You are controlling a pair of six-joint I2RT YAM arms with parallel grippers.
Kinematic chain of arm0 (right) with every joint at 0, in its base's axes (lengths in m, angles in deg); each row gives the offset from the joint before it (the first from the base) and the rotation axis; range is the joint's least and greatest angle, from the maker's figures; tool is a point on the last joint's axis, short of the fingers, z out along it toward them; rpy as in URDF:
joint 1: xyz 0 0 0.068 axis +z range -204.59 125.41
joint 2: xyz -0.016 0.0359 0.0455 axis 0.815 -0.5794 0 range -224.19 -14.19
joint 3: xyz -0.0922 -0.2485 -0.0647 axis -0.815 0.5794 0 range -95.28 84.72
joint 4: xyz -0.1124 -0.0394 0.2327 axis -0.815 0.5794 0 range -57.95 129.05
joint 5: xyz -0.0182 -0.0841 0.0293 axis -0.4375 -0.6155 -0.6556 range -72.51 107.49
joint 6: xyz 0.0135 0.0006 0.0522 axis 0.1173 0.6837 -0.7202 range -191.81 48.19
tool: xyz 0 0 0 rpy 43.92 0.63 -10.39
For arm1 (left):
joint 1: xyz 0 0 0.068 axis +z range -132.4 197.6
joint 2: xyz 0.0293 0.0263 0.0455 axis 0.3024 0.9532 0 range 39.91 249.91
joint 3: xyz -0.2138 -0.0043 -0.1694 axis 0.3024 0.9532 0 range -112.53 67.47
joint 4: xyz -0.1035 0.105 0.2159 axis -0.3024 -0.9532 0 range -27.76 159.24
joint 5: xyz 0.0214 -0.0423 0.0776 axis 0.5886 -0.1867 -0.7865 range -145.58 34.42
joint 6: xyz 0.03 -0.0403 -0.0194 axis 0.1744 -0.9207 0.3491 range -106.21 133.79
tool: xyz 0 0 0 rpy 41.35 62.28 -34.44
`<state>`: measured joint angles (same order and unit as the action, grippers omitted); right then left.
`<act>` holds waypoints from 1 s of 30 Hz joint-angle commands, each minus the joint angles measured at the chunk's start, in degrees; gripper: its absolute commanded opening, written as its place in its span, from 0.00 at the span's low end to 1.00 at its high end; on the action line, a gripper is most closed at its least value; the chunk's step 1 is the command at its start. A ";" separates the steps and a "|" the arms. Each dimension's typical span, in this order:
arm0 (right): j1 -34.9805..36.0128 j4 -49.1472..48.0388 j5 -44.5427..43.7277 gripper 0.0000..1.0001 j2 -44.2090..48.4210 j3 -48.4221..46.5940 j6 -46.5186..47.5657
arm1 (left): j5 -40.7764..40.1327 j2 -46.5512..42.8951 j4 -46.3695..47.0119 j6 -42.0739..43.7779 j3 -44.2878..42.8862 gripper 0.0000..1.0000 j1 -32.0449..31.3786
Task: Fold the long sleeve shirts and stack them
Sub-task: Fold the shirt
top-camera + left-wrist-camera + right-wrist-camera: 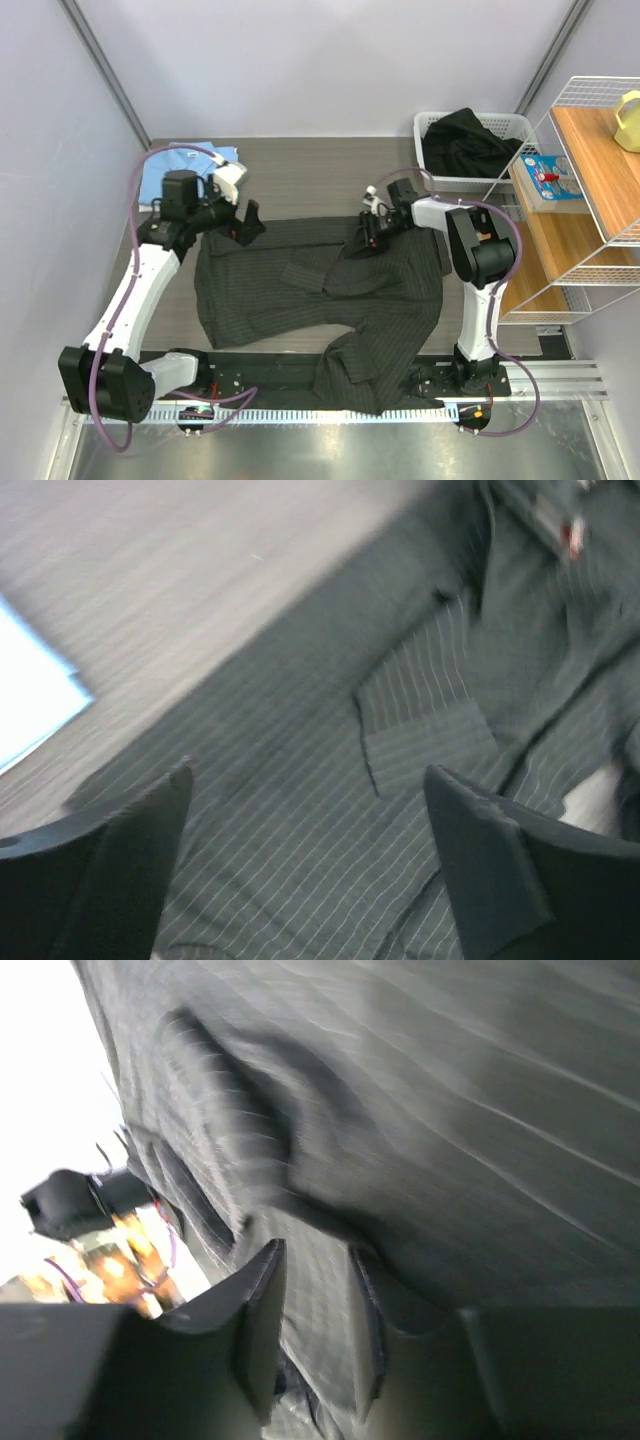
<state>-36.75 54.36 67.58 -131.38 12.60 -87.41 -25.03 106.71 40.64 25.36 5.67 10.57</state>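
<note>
- The black pinstriped shirt [300, 290] is the job in hand. It lies spread under and between both claws, and a long flap well to the near side of them spills over the table [310, 170] edge.
- Left claw [243, 222]: jaws wide apart and holding nothing. It hangs well above the shirt's far left edge, with striped cloth and what looks like a chest pocket straight below it.
- Right claw [372, 238]: jaws narrow, down in the rumpled cloth near the middle of the shirt. A ridge of striped fabric sits between its fingers [262, 1305]. I cannot tell whether it is truly clamped.
- The light blue shirt [205, 155] lies flat just behind the left claw, at the far left corner. From here it looks like a neat folded packet, so I would count that one done, though the arm hides part of it.
- Beyond the right claw, a white basket [430, 125] holds another dark garment [465, 140]. I cannot say what it is.
- Left to do, as I judge it: sleeves and sides of the pinstriped shirt folded in, the overhang brought up, then the packet set on the blue one. Roughly halfway.
</note>
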 commanded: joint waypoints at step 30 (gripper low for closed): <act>-1.85 12.94 -10.45 0.43 9.96 2.33 12.34 | -12.18 20.29 17.88 42.22 16.72 0.61 -34.28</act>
<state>-38.58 66.18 58.44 -120.73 14.75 -76.63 -39.39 124.92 54.91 65.80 25.36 -23.65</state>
